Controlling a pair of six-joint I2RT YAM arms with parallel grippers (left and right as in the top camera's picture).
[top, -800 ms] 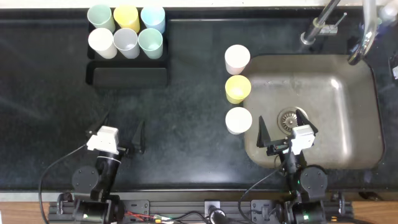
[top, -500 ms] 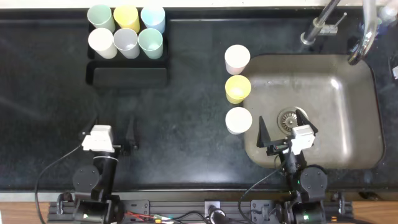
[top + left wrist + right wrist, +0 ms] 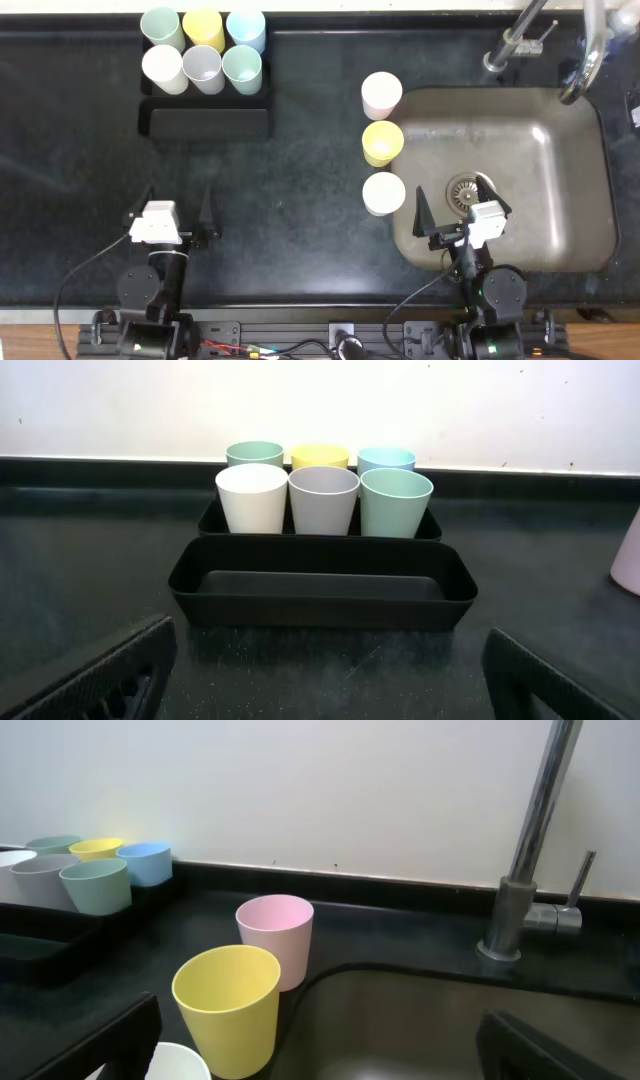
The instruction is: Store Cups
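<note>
Cups awaiting storage, three of them: pink cup [image 3: 381, 94], yellow cup [image 3: 382, 142], white cup [image 3: 383, 193]; all upright, mouths up, in a close line on the counter [image 3: 300, 200] along the left rim of the sink [image 3: 575, 258]; white nearest the arms, pink farthest.

Handling, as a judgement: they look like thin plastic tumblers, so light, stiff and smooth; the tapered walls may slip under a squeeze from outside; best taken at the rim, one finger inside and one outside.

Look: plain matte pastel, wider at the mouth than at the base, no handles.

Six more cups stand in two rows of three in the black tray [image 3: 150, 125], well apart to the left; its long front trough faces the arms.

Left gripper [image 3: 177, 203] hovers well above the counter facing the tray, fingers spread, holding nothing; right gripper [image 3: 450, 198] is over the sink's near left corner, just beside the white cup, fingers likewise spread and unladen.
</note>
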